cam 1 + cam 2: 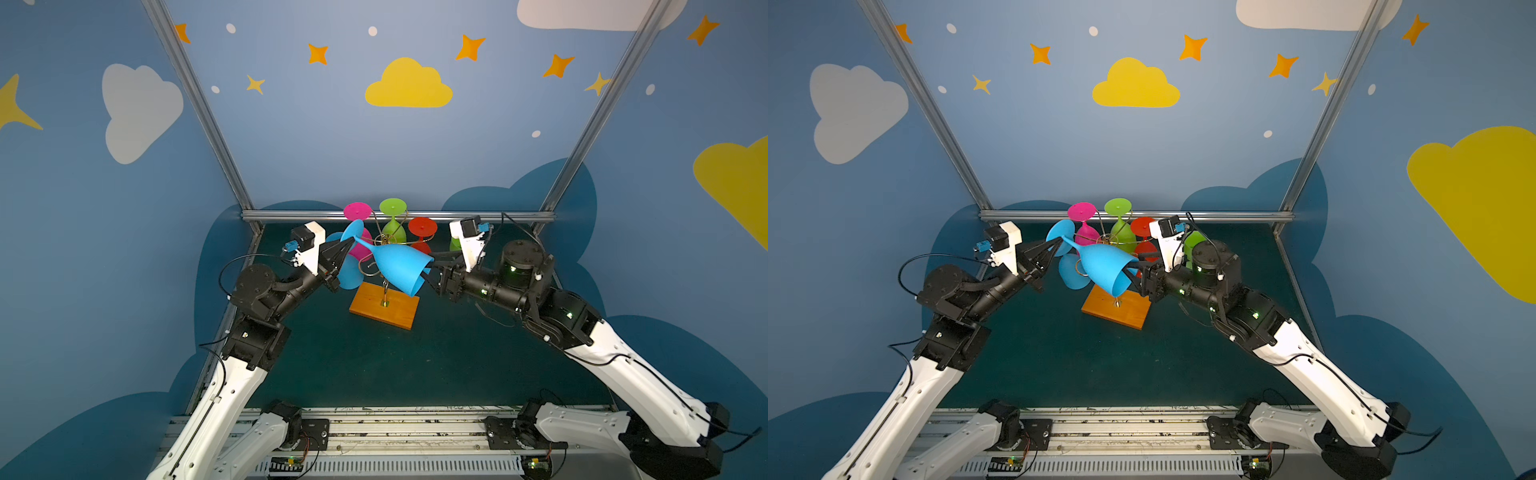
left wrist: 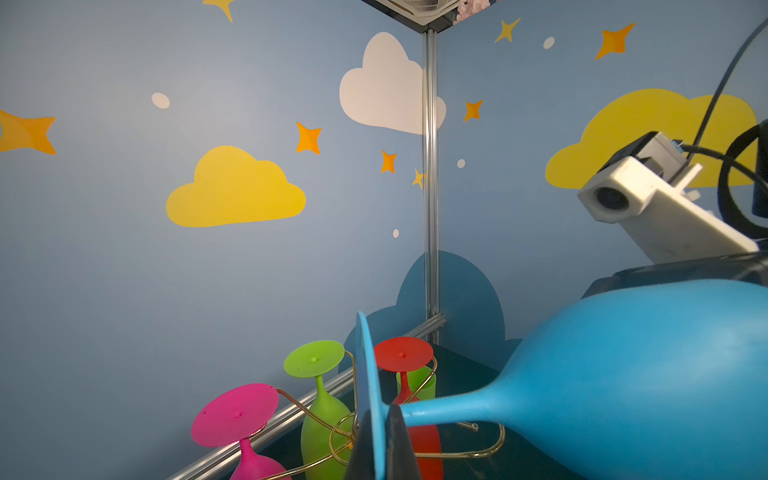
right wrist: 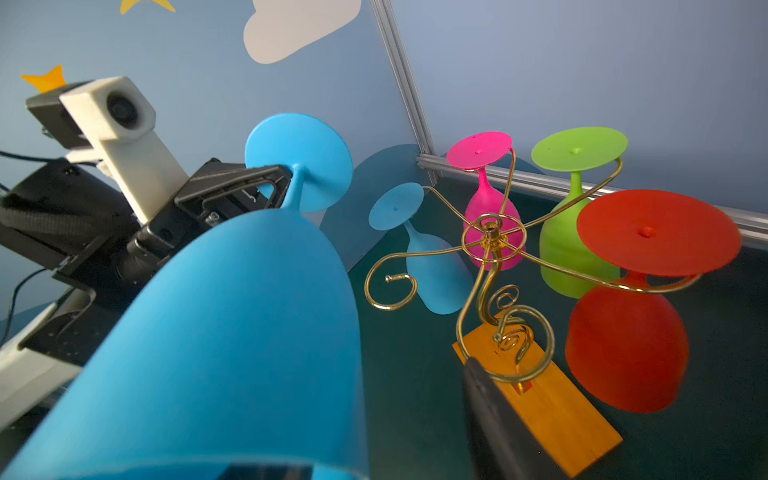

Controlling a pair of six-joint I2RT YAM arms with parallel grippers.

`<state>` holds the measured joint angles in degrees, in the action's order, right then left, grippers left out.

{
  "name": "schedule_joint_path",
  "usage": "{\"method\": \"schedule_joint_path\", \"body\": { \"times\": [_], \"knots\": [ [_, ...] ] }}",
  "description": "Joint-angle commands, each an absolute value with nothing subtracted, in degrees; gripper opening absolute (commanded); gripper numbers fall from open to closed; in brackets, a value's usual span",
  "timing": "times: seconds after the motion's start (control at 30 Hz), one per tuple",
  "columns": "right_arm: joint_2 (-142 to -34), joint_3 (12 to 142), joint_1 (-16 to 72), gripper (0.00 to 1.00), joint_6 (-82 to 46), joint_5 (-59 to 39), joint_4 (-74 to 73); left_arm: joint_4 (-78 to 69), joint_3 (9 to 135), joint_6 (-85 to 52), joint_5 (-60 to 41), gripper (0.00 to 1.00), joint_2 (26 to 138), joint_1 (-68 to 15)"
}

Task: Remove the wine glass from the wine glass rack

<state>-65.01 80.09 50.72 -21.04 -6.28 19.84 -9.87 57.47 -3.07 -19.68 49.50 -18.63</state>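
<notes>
The left gripper (image 1: 348,246) has its fingers closed on the stem of the blue wine glass (image 1: 401,266), just beside the foot. The glass lies sideways in the air, off the wine glass rack (image 1: 399,311) and above its wooden base. At the bowl's mouth the right gripper (image 1: 428,263) has its fingers apart around the rim, one clear of the bowl.

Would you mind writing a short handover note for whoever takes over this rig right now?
The left gripper is shut on the stem of the blue wine glass, by its foot. The right gripper is open, jaws astride the bowl's rim, not clamped. The glass is held tilted by the wine glass rack, apparently clear of its wire arms. On it hang four other glasses. To do: move it away and set it down.
</notes>
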Motion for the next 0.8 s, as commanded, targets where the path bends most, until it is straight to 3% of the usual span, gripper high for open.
{"method": "schedule_joint_path", "body": {
  "times": [0.0,0.13,0.27,0.47,0.53,0.63,0.77],
  "knots": [
    [-65.60,81.40,51.12,0.37,-21.84,-6.04,15.27,-10.15,57.24,-3.70,-19.89,0.03,48.96,-18.36],
    [-66.18,81.77,51.32,0.14,-22.01,-6.15,14.51,-10.12,56.89,-3.43,-19.82,0.03,48.78,-18.32],
    [-65.75,81.78,51.37,0.01,-22.26,-5.53,14.24,-10.46,56.78,-3.08,-19.62,0.03,48.58,-18.30],
    [-65.15,81.77,51.32,0.00,-22.57,-4.98,14.15,-10.39,56.69,-2.98,-19.46,0.03,48.31,-18.26],
    [-64.41,81.52,51.24,0.00,-22.50,-4.19,14.06,-10.27,56.52,-3.11,-18.37,0.16,48.04,-18.26],
    [-62.58,81.87,50.45,0.00,-21.70,-2.44,15.51,-9.92,55.90,-3.15,-15.06,0.64,47.34,-18.19],
    [-57.79,84.65,48.34,0.00,-17.87,3.29,23.96,-8.01,55.50,-3.46,-7.35,0.82,46.03,-17.37]
  ]
}}
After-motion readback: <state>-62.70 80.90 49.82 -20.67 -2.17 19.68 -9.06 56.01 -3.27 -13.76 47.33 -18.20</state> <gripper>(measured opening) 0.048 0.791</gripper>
